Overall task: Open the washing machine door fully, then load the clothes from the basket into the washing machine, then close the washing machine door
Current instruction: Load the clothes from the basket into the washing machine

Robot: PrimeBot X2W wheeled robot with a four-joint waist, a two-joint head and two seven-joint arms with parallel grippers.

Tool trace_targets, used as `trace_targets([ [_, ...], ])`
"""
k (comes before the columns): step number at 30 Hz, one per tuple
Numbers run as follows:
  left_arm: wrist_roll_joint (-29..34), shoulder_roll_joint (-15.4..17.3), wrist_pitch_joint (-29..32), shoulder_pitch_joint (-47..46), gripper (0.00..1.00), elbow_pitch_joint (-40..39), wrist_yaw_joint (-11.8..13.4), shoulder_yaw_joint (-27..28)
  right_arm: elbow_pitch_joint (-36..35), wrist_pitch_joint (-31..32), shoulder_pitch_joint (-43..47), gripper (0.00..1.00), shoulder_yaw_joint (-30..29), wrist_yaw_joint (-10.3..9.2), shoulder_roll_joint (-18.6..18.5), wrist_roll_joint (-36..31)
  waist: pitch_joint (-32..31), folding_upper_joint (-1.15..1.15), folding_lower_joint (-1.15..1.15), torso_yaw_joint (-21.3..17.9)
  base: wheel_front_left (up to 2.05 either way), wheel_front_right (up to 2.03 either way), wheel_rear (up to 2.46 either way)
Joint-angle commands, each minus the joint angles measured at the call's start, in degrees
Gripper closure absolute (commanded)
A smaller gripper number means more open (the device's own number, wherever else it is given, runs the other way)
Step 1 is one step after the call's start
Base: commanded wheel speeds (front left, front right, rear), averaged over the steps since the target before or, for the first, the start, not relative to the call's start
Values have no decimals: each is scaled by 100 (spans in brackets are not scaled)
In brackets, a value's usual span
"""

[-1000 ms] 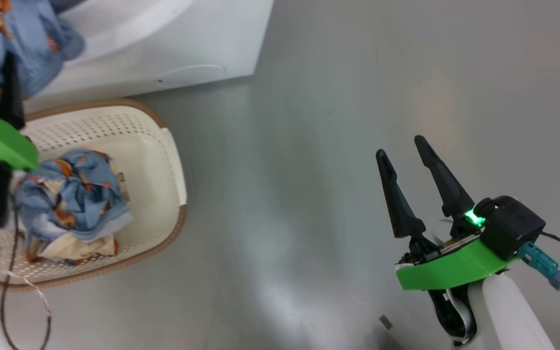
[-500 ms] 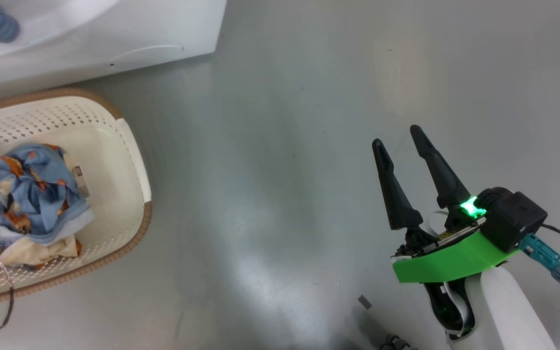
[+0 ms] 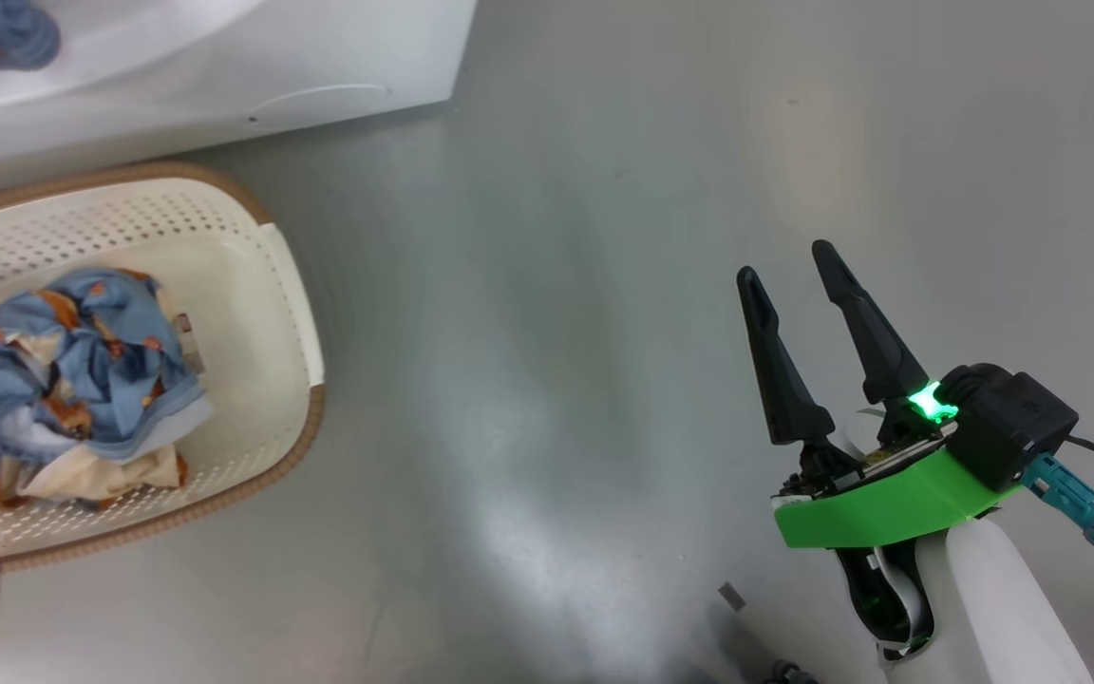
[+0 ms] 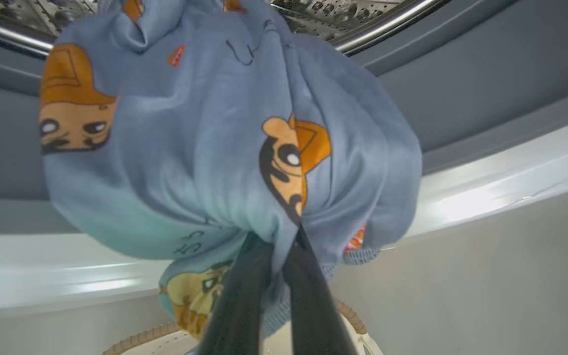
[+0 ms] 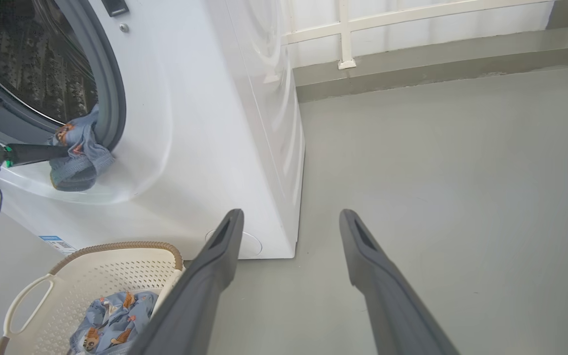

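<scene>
**left gripper [image 4: 276,244] clamped on blue piece [image 4: 205,148] at the drum mouth; right gripper [image 3: 784,262] wide open, empty**

Left: fingers pinched almost together, with a fold of the blue piece caught between the tips. The fabric balls up over the fingertips and has orange-brown cartoon faces on it. In the right wrist view that arm comes in level from the side. The piece sits on the lower edge of the blue-grey seal [image 5: 111,88], and part of it droops down the white front of the washing machine [image 5: 205,128]. The steel drum [image 5: 27,64] is exposed behind it, mouth uncovered. Can't tell how much of the piece is past the seal.

Right: fingers spread apart with nothing between them, hanging over the bare grey floor [image 3: 556,313]. It is well apart from both the basket [image 3: 315,418] and the machine.

Basket: upright on the floor just in front of the machine, near the lower front corner with the round flap [image 5: 252,244]. One white side handle [image 5: 22,301] shows in the right wrist view.

More clothes [image 3: 82,370] lie inside. They form a crumpled heap of blue printed fabric over a cream-white piece, away from the basket's right wall in the head view.
</scene>
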Motion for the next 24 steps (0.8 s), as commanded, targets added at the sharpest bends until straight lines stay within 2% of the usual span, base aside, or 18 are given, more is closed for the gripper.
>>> trace_targets([
  [1, -111, 381, 90, -15, 100, -385, -71, 188, -146, -27, 56, 0, 82, 9, 6, -45, -15, 0, 0, 80, 0, 0, 0],
  [6, -255, 660, 460, 115, 100, -1171, -34, 284, -131, -27, 48, 0, 92, 9, 6, -77, -22, 0, 0, 152, 0, 0, 0],
  [12, -185, 936, 544, 22, 100, -1715, 280, 516, -151, -27, -7, 0, 156, 9, 6, -28, 64, 0, 0, 60, 0, 0, 0],
  [18, 196, 1165, 441, -331, 100, -1711, 549, 563, -186, -27, -69, 0, 243, 9, 6, 109, 281, 0, 0, -178, 0, 0, 0],
  [24, 763, 1385, 132, -949, 100, -1266, 621, 435, -217, -27, -137, 0, 392, 9, 6, 266, 566, 0, 0, -486, 0, 0, 0],
])
